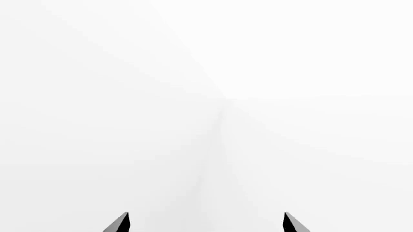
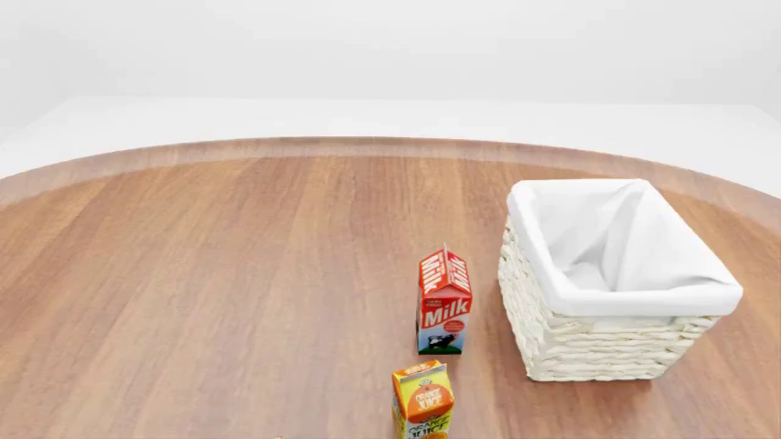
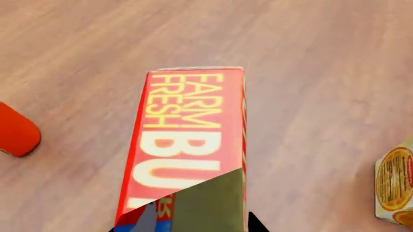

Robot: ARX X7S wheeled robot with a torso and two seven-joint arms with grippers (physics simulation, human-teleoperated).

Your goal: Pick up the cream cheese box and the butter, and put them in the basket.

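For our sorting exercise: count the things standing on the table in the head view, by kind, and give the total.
Cartons: 2, the milk carton and the orange juice carton
Baskets: 1, the basket
Total: 3

**Readable labels**

We read "Milk" in white on the red milk carton (image 2: 444, 300) just beside the basket (image 2: 573, 343). The orange carton (image 2: 422, 402), nearer than it, says "JUICE". The butter (image 3: 187, 140) shows yellow "FARM FRESH" and "BU", the rest hidden.

milk carton (image 2: 444, 300) left of basket (image 2: 573, 338)
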